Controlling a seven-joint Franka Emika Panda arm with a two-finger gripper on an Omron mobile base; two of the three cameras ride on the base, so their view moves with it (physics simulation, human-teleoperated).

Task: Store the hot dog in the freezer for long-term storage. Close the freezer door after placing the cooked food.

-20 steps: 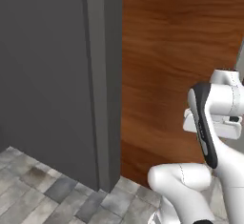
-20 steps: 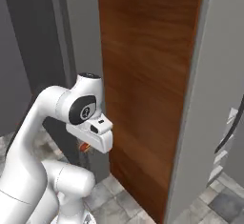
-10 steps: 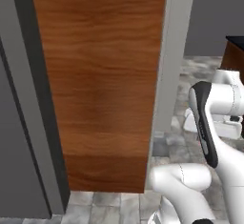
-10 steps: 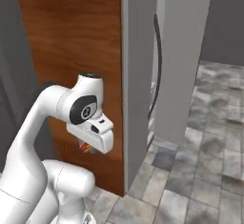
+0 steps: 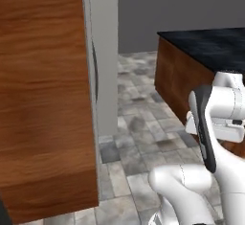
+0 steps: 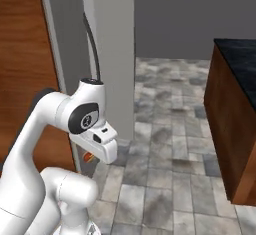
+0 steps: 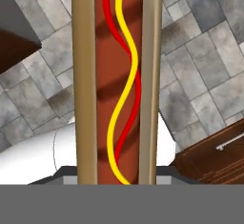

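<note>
At the left of the left base view a wood panel (image 5: 43, 99) fills the frame, with the grey fridge (image 5: 103, 51) and its dark handle (image 5: 95, 71) at its right edge. In the hand view the hot dog (image 7: 116, 75) runs up the centre, clamped in the fingers, over floor tiles (image 7: 200, 75). The carry is judged to be the step in hand: the grip should be kept firm, and the handle and the tabletop (image 6: 240, 54) at the right cleared.

**Colours and Patterns**

Hot dog (image 7: 116, 75): tan bun, red-brown sausage, yellow and red squiggles. Floor (image 6: 170, 144): mottled grey stone tiles. Cabinet side (image 5: 43, 99): reddish-brown wood grain. Counter (image 6: 235, 124): same wood, black speckled top. Fridge door (image 6: 112, 44): matte grey, dark handle (image 6: 92, 41).
</note>
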